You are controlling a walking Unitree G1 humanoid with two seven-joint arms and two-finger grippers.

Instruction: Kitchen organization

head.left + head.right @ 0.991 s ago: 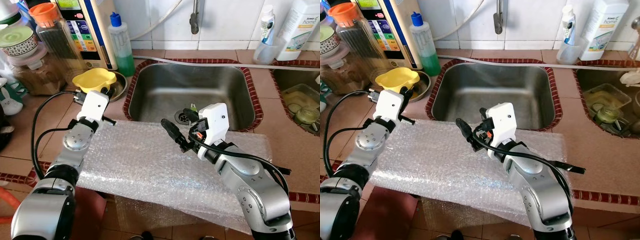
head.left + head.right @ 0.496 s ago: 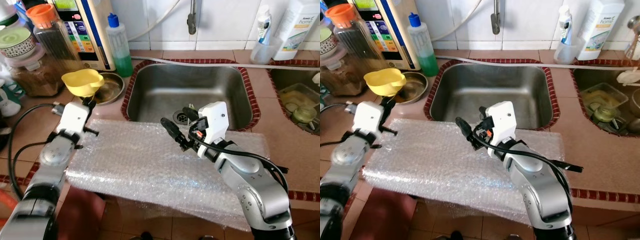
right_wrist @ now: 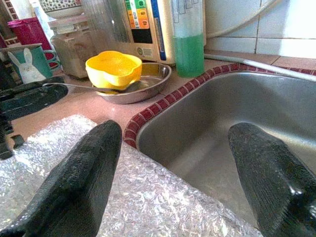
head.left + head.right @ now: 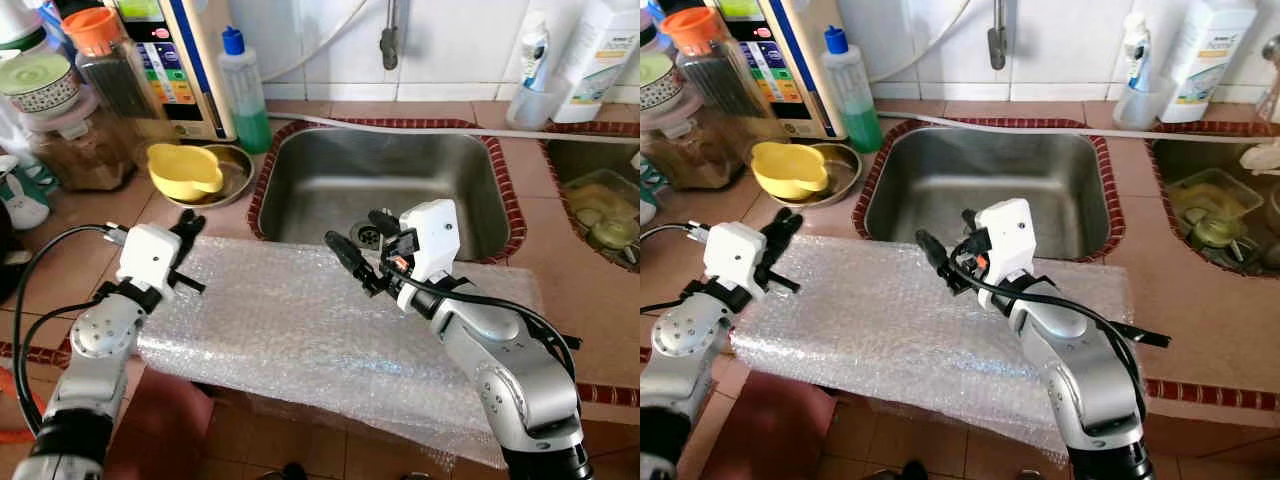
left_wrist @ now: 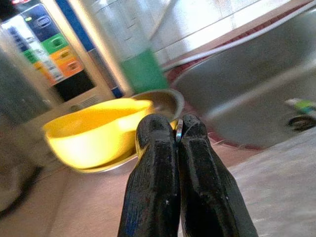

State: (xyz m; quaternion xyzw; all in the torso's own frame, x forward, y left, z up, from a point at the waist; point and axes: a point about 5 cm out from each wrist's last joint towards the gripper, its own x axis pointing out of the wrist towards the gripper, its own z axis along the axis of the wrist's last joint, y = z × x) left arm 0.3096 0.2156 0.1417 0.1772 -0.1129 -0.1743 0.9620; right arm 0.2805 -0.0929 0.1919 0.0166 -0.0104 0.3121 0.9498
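Left hand (image 4: pixel 188 222), fingers pressed together, sits just short of the yellow bowl (image 4: pixel 184 167) at its 6 o'clock; right hand (image 4: pixel 362 249) spread.

sink (image 4: pixel 380 190), green soap btl (image 4: pixel 243 92), bunny mug (image 3: pixel 29 63)

This is a home kitchen: a stainless steel sink (image 4: pixel 385 190) is set into a terracotta-tiled counter (image 4: pixel 555 260) with a white-tiled wall (image 4: pixel 450 40) and a tap (image 4: pixel 389 40) above it. Around it stand a bottle of green dish soap (image 4: pixel 243 90), storage jars (image 4: pixel 110 70) and a yellow bowl (image 4: pixel 185 168) in a metal dish (image 4: pixel 238 170).
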